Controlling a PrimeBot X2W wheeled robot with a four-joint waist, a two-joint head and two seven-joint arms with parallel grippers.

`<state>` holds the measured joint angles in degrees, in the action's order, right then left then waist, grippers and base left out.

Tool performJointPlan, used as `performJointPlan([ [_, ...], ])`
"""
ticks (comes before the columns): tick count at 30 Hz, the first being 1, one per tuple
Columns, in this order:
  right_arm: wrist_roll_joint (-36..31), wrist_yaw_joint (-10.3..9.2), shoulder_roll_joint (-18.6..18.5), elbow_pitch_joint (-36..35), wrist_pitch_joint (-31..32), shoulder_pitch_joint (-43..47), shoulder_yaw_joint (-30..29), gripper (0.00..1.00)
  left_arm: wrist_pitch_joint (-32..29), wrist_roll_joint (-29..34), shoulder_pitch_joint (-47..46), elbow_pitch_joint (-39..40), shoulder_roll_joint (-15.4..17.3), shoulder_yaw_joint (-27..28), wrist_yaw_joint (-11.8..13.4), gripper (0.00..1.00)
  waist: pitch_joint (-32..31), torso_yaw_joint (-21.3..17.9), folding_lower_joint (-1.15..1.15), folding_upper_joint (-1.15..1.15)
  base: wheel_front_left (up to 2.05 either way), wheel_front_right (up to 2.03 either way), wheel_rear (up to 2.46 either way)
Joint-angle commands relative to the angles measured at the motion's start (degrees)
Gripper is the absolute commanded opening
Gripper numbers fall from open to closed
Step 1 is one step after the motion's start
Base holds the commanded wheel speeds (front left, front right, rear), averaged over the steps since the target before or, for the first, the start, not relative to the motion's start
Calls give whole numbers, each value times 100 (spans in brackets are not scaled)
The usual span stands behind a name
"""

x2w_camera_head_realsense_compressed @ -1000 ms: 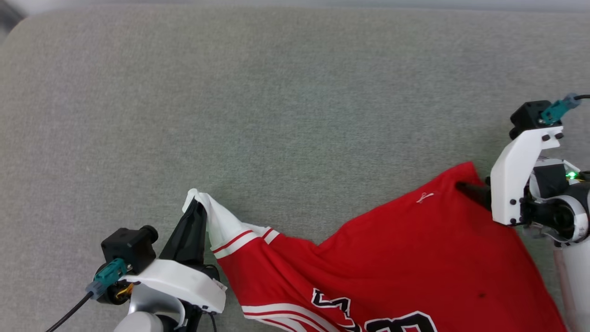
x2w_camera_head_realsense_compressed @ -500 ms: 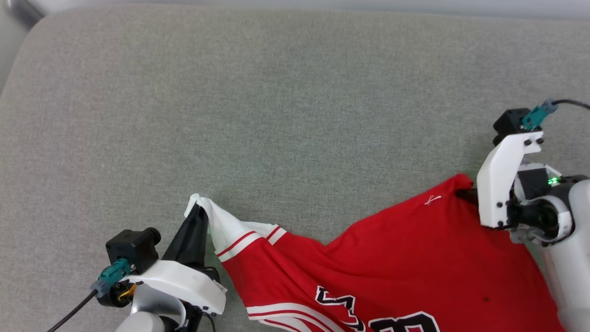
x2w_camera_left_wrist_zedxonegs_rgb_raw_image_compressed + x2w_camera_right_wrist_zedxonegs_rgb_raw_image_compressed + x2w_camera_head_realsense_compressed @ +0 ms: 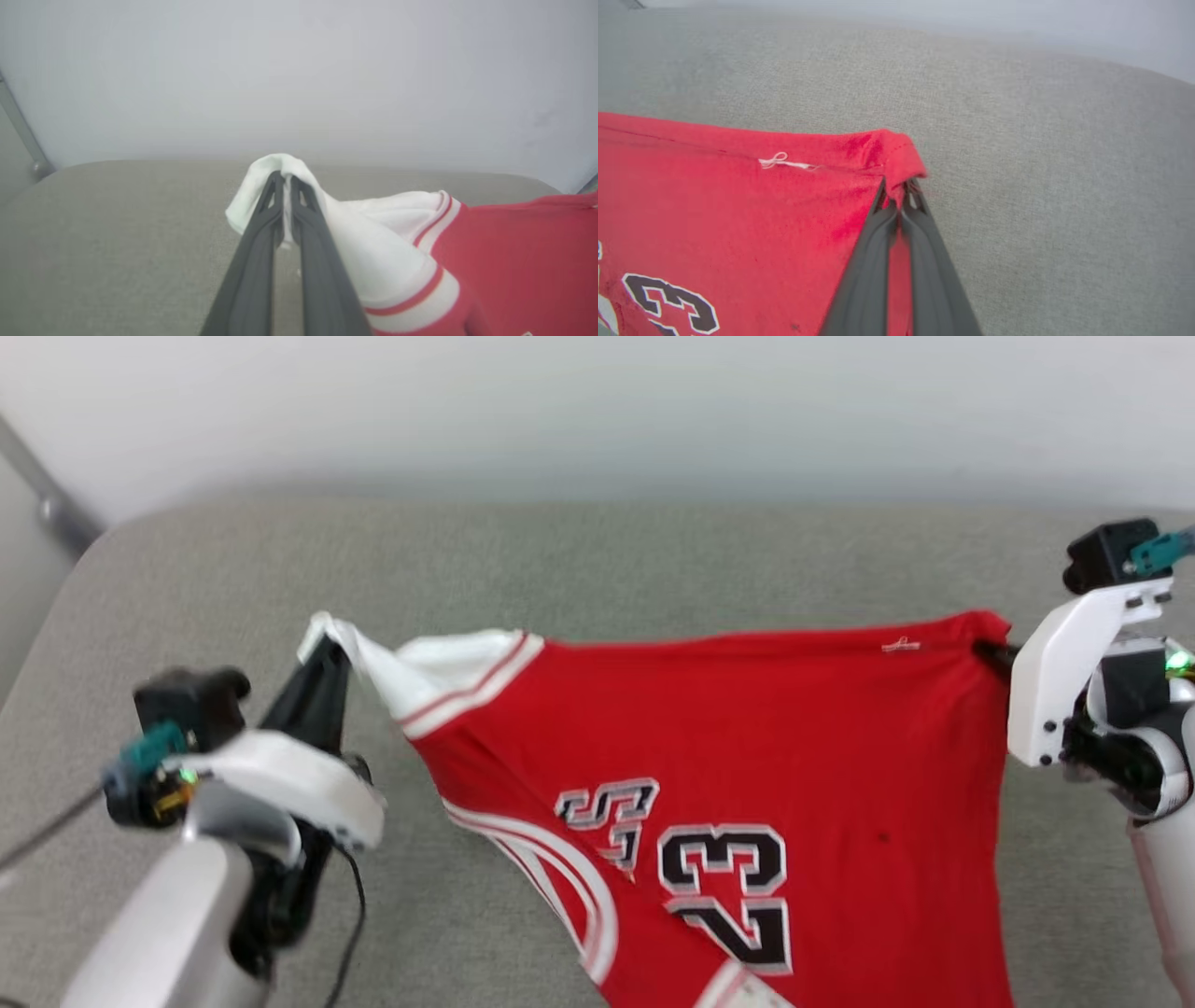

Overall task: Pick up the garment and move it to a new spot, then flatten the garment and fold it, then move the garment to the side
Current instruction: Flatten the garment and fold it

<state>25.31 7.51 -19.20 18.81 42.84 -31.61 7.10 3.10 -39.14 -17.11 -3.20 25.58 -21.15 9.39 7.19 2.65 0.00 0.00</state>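
garment point(image 3: 766, 728) stretched over the grey cushion point(image 3: 653, 551)

the garment hangs spread between the two arms. its upper edge is taut and runs roughly parallel to the cushion's far edge. the left gripper point(image 3: 322, 658), toward the cushion's left edge, has its dark fingers point(image 3: 261, 242) pressed together on the bunched white sleeve point(image 3: 383, 252). the right gripper point(image 3: 985, 651), close to the right edge, pinches a red hem corner near a small white thread loop point(image 3: 777, 161). the black, white-outlined "23" print point(image 3: 724, 859) faces up. the cloth falls away toward the near edge, out of frame.
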Motion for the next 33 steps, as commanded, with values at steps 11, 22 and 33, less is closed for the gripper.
performJointPlan([
  [11,-380,-5,-18,403,-994,-1417,-105,0,-265,332,-2629,-1654,83,-5,-417,0,-147,-600,0,0,0,0,0],
  [22,-867,-8,-52,707,-1902,-3432,-328,0,83,712,-5546,-2896,221,141,-806,0,1179,-787,0,0,0,0,0],
  [33,-1051,-8,73,1171,-2680,-5241,-288,0,345,862,-7481,-3398,387,301,-1000,0,2672,-872,0,0,0,0,0],
])
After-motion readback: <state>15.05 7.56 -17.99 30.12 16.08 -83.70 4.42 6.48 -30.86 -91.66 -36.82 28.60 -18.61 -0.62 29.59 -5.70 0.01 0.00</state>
